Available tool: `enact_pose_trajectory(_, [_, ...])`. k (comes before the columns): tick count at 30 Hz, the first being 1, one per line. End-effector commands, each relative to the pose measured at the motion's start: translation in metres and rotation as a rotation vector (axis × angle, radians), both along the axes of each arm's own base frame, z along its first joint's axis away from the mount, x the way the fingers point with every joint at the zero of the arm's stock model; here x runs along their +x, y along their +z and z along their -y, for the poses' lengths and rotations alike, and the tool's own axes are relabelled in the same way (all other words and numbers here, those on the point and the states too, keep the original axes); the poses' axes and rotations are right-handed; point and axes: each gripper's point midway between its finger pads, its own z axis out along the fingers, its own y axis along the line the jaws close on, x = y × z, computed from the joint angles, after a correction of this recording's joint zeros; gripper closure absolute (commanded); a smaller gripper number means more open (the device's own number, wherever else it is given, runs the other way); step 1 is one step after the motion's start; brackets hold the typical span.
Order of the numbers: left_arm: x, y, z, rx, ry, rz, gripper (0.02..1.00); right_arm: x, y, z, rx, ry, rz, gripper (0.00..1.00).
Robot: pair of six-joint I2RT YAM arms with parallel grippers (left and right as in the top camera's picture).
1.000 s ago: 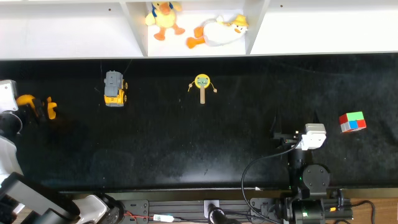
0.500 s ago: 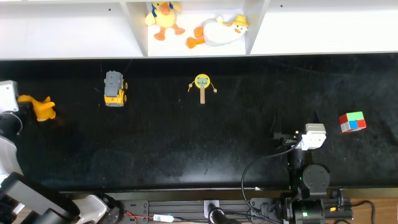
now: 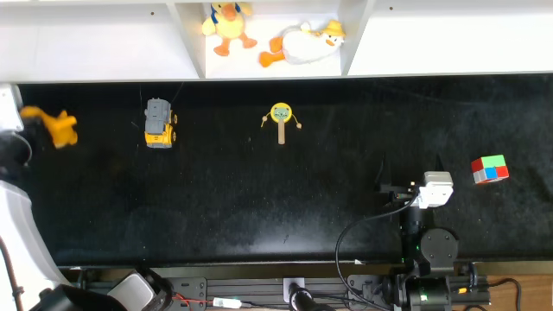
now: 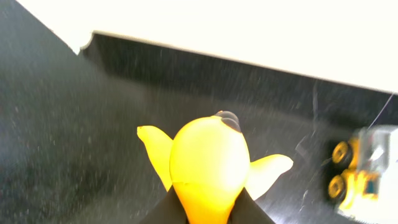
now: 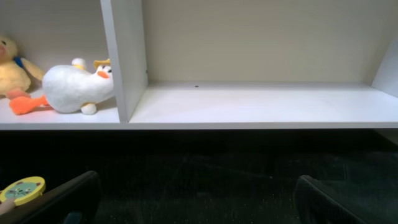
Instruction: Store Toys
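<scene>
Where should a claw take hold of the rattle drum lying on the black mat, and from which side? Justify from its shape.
Probably the wooden handle of the rattle drum, from straight above, the claw closing across its narrow width. The toy lies flat on the mat, and its round head looks wider, though still narrow enough to pinch.

Left wrist view: yellow toy (image 4: 208, 155) cut off at its lower end by the frame edge, clamped in the left pincer (image 4: 208, 214), whose fingers (image 4: 255, 213) showed as dark slivers beside it; toy truck (image 4: 364, 171) blurred, cropped at the side; right wrist view: yellow duck (image 5: 11, 59) half cropped; round rattle (image 5: 22, 188) cropped at the corner; top view: left arm (image 3: 15, 216) cut by the side edge.
</scene>
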Motion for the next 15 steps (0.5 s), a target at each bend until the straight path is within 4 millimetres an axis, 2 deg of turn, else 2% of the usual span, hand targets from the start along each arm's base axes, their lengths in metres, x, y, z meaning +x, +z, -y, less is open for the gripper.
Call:
enact_pose_trajectory(1, [0.020, 0.037, 0.003, -0.026, 0.086, 0.120, 0.982, 0.000, -0.004, -0.001, 0.001, 0.003, 0.000, 0.005])
enact_pose_trajectory(4, [0.032, 0.044, 0.012, -0.029, 0.079, 0.157, 0.980, 0.000, -0.004, -0.001, 0.001, 0.003, 0.000, 0.005])
enact_pose_trajectory(9, [0.041, 0.049, 0.016, 0.003, 0.106, 0.172, 0.982, 0.000, -0.004, -0.001, 0.001, 0.003, 0.000, 0.003])
enact_pose_trajectory(15, [0.065, 0.046, 0.018, 0.028, 0.141, 0.202, 0.982, 0.000, -0.004, -0.001, 0.001, 0.003, 0.000, 0.005])
